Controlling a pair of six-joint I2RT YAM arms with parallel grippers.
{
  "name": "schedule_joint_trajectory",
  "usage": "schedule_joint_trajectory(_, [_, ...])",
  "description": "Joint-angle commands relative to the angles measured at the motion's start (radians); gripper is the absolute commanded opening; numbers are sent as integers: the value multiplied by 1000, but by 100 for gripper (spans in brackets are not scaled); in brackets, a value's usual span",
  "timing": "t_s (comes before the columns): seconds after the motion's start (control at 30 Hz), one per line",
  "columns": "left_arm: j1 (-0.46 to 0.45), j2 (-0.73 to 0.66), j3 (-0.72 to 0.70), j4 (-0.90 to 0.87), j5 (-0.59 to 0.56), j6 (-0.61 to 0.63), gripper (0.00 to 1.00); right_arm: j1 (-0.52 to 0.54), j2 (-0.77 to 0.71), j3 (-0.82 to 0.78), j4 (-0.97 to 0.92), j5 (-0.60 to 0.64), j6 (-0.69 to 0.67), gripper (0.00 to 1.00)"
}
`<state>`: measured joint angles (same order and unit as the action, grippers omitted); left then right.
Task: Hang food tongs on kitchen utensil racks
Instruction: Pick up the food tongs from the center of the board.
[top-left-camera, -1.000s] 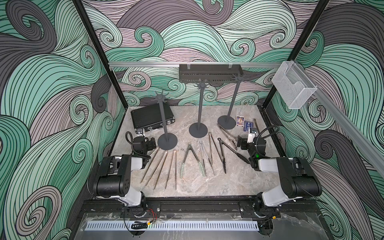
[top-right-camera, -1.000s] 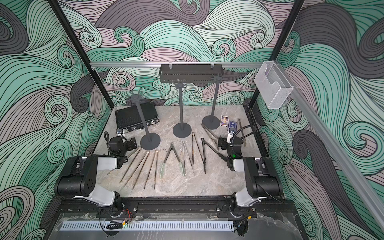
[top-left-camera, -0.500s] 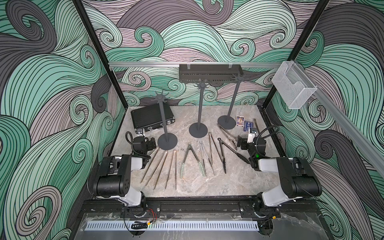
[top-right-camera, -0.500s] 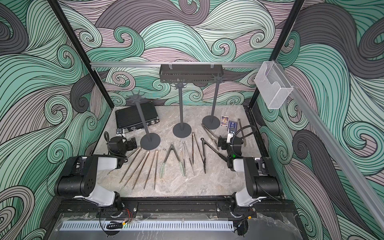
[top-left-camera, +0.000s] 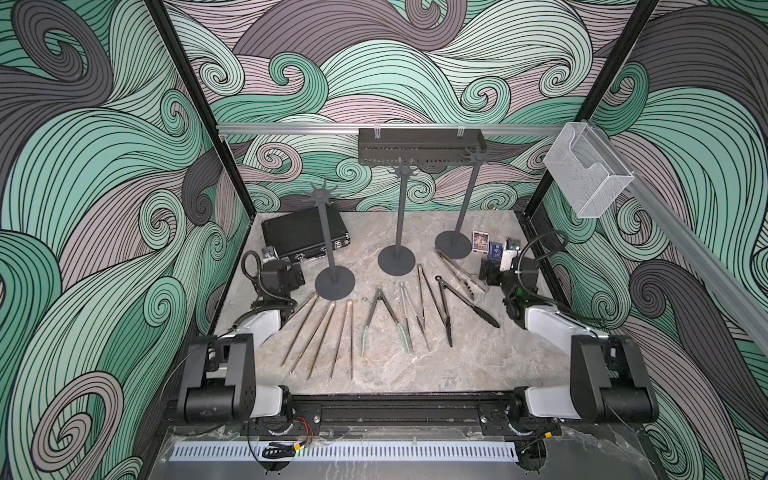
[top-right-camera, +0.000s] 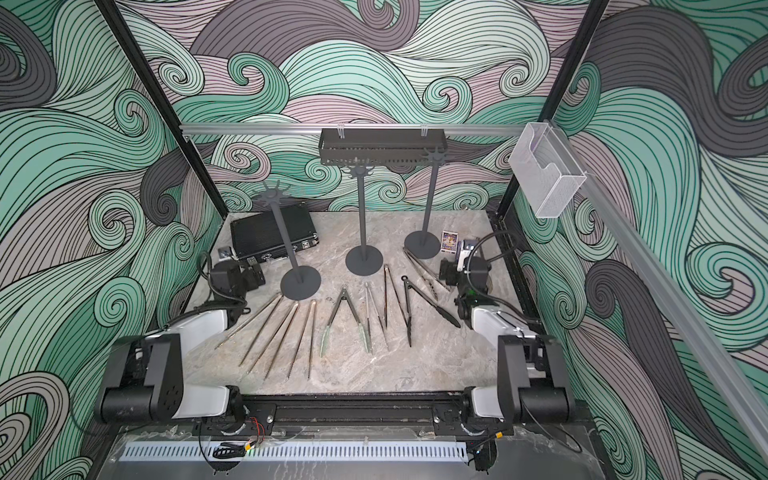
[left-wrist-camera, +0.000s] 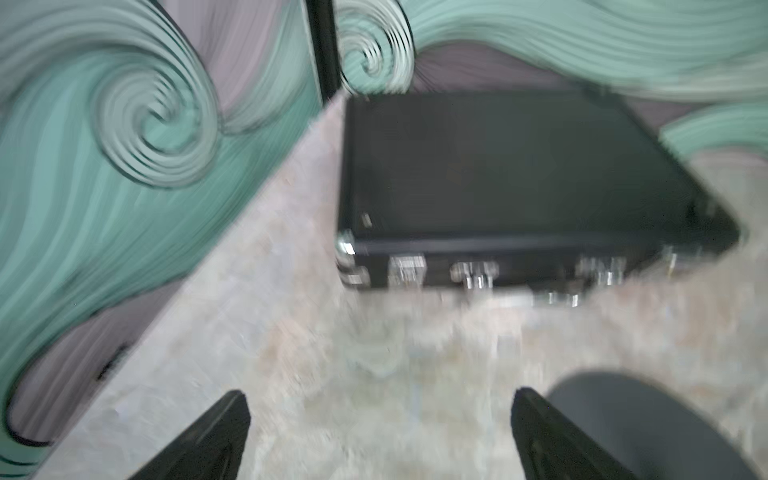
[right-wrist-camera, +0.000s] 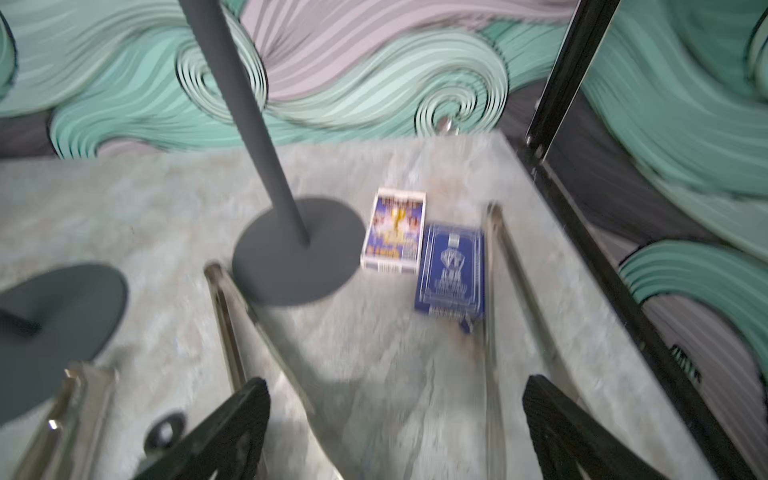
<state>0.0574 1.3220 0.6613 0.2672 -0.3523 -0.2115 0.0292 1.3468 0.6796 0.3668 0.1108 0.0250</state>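
Tongs (top-left-camera: 444, 309) unshifted; rightmost pair (right-wrist-camera: 492, 353) wrist-view only

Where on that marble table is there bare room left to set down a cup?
Barest is the front strip of the table, between the tongs and the black front rail. Another patch lies at the back, between the black case and the rightmost rack. Crowded: the middle row of tongs and the corner with the card boxes.

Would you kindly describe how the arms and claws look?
The left arm and right arm have boxy black joints and white link shells, with black cables looping at the wrists. The left claw and right claw are black and tapering.
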Motion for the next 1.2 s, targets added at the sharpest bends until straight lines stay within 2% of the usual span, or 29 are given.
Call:
schedule_joint_trajectory(0.0, [1,-98,208,-351,-109,-167,98,32,-90,166,-364,102,83,95])
schedule_joint_trajectory(0.1, [-1,-113,423,-642,-48,-231,98,53,-131,292,-608,179,140,96])
schedule_joint_trajectory(0.13, [-3,-112,488,-729,-31,-246,98,59,-143,332,-690,175,150,99])
schedule_joint_trajectory(0.27, [-2,-107,676,-1024,59,-234,98,106,-221,401,-909,175,200,99])
schedule_joint_trajectory(0.4, [-2,-114,759,-1277,191,-184,98,126,-314,399,-1070,178,284,96])
schedule_joint_trajectory(0.53, [-2,-117,731,-1425,376,-129,97,133,-372,372,-1194,136,296,95])
schedule_joint_trajectory(0.63, [-2,-93,684,-1472,435,-100,86,138,-409,334,-1237,92,298,95])
schedule_joint_trajectory(0.77, [-2,-31,639,-1456,458,-98,77,150,-454,268,-1239,18,317,95])
schedule_joint_trajectory(0.93, [-1,136,646,-1467,480,-136,75,178,-462,189,-1187,-57,344,96])
schedule_joint_trajectory(1.03, [-2,243,635,-1447,491,-148,66,201,-441,163,-1161,-85,349,96])
schedule_joint_trajectory(1.17, [-2,319,601,-1375,524,-166,64,235,-412,146,-1135,-103,350,96])
